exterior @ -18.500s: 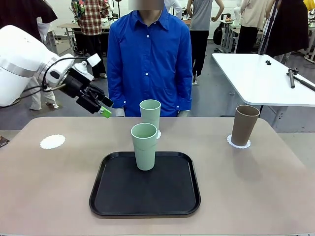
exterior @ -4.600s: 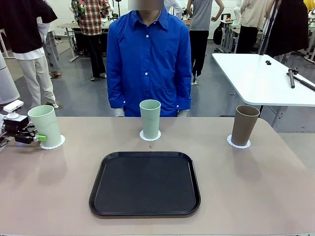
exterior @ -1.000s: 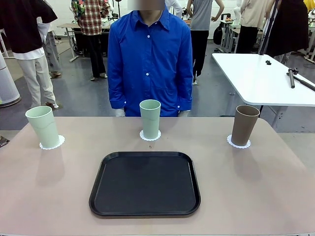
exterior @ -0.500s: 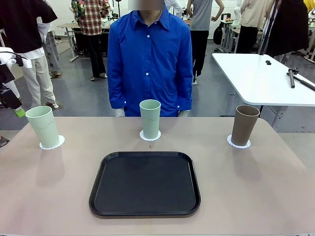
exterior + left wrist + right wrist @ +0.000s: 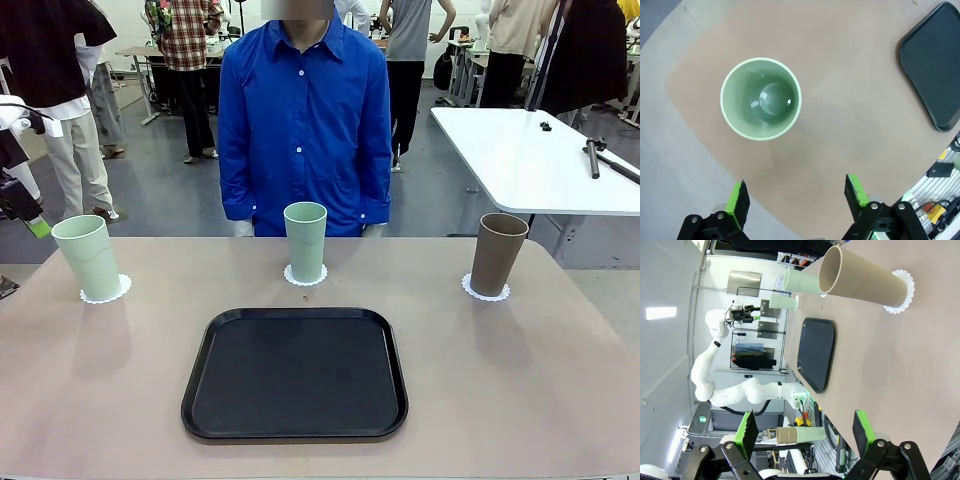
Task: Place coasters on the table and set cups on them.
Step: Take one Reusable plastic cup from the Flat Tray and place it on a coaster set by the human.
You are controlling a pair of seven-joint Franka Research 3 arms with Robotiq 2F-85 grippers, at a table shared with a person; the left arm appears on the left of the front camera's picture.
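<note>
Front view is showing three cups standing upright on the table (image 5: pixel 560 400), each on its own coaster: a mint cup (image 5: pixel 88 257) at far left on a coaster (image 5: pixel 105 291), a second mint cup (image 5: pixel 305 241) at far centre on a coaster (image 5: pixel 304 278), and a brown cup (image 5: pixel 497 254) at far right on a coaster (image 5: pixel 484 291). The tray (image 5: pixel 295 373) is lying bare near the middle. Against earlier, when it was further in near the centre cup, the left gripper (image 5: pixel 28 222) is now hanging at the left edge, above and beside the left cup and clear of it. The cup is standing free on its coaster, so the placing work is, by my judgement, complete and the arm is simply holding still. Left wrist view is looking straight down into the mint cup (image 5: pixel 761 98), with the left gripper (image 5: pixel 797 196) spread wide, pointing downward and holding nothing. Right wrist view is looking sideways along the table past the brown cup (image 5: pixel 862 277); the right gripper (image 5: pixel 805 432) is likewise spread wide and empty, well apart from that cup.
</note>
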